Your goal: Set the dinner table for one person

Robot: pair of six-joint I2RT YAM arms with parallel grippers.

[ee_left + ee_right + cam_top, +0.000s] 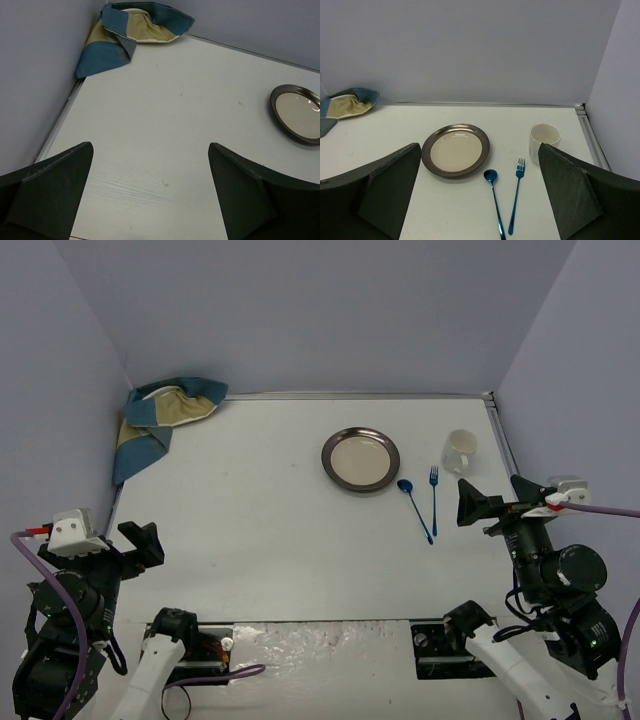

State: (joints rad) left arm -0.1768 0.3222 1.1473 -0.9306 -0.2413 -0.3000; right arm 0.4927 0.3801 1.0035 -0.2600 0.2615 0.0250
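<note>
Setup apparently unstarted — left gripper (143,541) and right gripper (472,503) hang released, empty, over the white dinner table (260,530); next, probably, the placemat (160,420) crumpled in its far-left corner needs grasping.

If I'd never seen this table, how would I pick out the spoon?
On the big white table, find the round dark-rimmed plate toward the far right. Two thin blue utensils lie to its right. The spoon is the one nearer the plate, slanted, with a rounded end, not prongs like the fork.
</note>
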